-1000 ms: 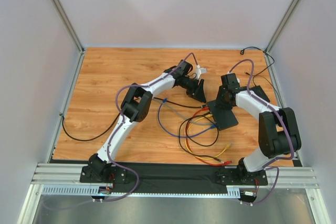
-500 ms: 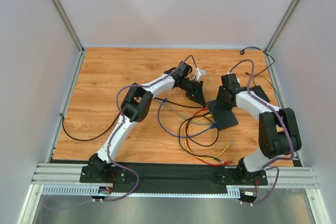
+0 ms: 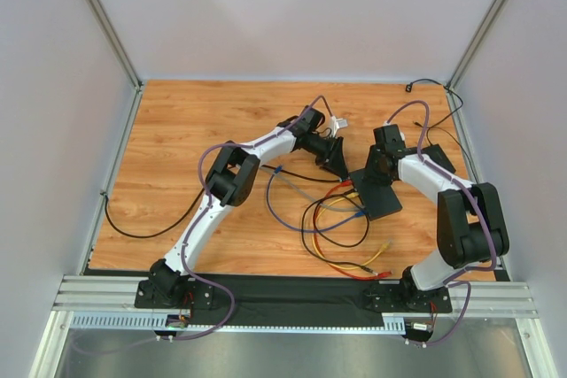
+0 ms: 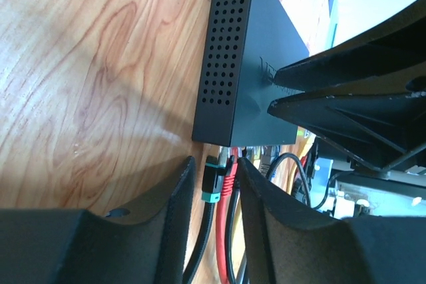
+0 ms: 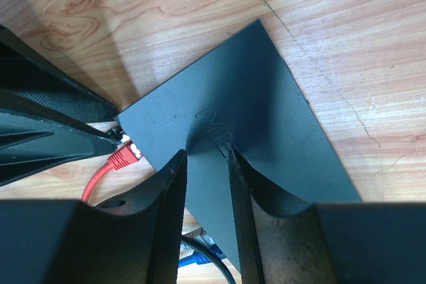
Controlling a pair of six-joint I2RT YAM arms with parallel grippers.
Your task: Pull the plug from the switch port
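The left arm (image 3: 266, 142) stretches across the wooden counter (image 3: 177, 130). The left jaws sit narrow around a teal-collared black plug (image 4: 212, 183) at the flat black switch box (image 4: 246, 64), right of counter centre; grip unclear. The right jaws, slightly parted, press its top.

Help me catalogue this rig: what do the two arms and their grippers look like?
Both the left arm and right arm have white links, bulky black joints and black bases, with a purple cable looping alongside. The left gripper and right gripper are matte black, with two tapered wedge-shaped fingers.
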